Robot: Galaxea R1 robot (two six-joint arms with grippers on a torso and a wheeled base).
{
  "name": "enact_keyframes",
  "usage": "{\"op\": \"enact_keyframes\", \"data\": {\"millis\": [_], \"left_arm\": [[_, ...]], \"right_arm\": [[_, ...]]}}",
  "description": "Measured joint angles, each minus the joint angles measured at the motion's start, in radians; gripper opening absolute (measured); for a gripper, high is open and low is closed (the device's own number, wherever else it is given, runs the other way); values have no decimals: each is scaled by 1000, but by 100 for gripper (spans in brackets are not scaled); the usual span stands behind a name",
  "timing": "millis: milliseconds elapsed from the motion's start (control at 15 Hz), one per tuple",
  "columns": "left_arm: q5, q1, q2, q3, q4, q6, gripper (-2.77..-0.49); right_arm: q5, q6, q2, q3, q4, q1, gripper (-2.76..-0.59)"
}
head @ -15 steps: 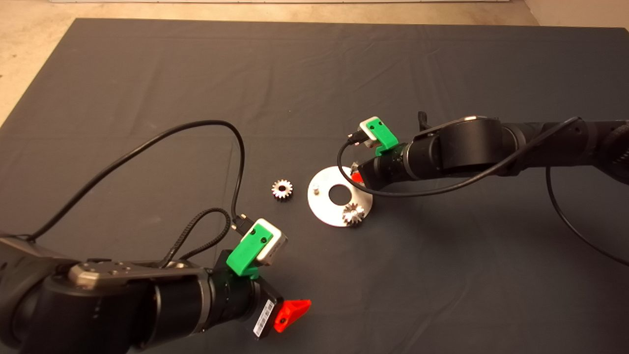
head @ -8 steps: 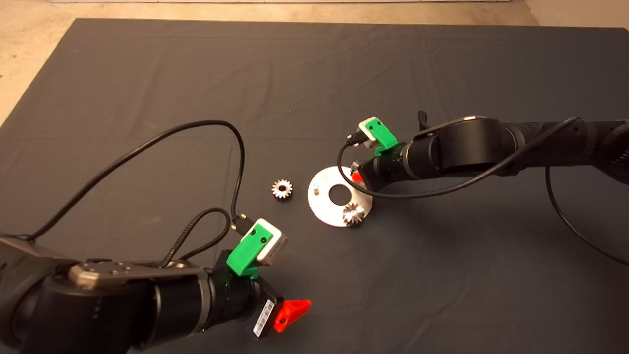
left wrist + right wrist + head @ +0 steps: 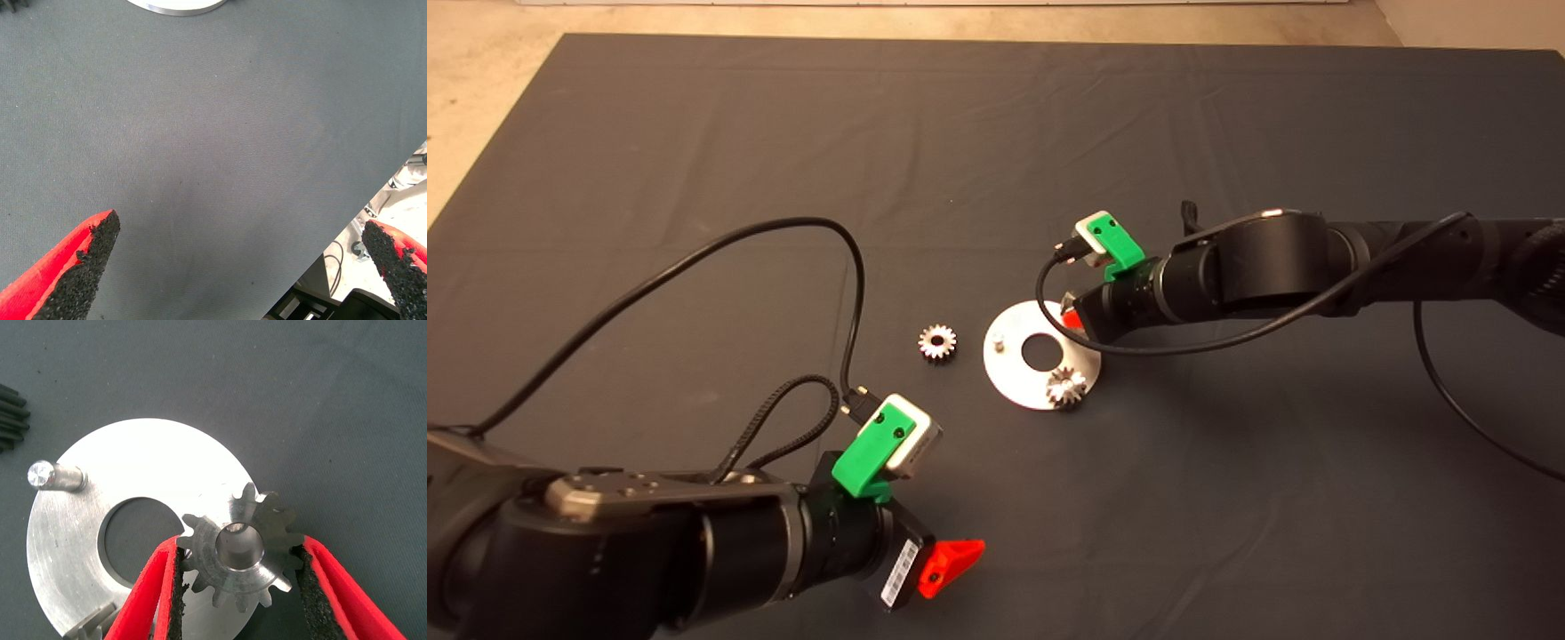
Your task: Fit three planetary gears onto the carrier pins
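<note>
The round silver disc lies mid-mat. One planetary gear sits on its near side, and a bare carrier pin stands on its left side. A second gear lies loose on the mat, left of the disc. My right gripper is at the disc's far right rim, shut on a third gear held flat over the disc. I cannot tell whether a pin is in its centre hole. The bare pin shows beside it. My left gripper hangs open over bare mat, near the front.
The left arm's black cable loops across the mat left of the loose gear. The right arm's cable curves close beside the disc. Past the mat's front edge, the left wrist view shows floor and equipment.
The left arm has barely moved. The right gripper has stayed at the disc with the gear in it.
</note>
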Motion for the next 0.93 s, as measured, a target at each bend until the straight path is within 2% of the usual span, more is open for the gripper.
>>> {"op": "enact_keyframes", "data": {"millis": [400,933], "left_arm": [[0,0,0,0,0,0,-62],[0,0,0,0,0,-2,-62]], "right_arm": [[12,-1,5,-18,0,0,-236],[14,-1,9,-23,0,1,-236]]}}
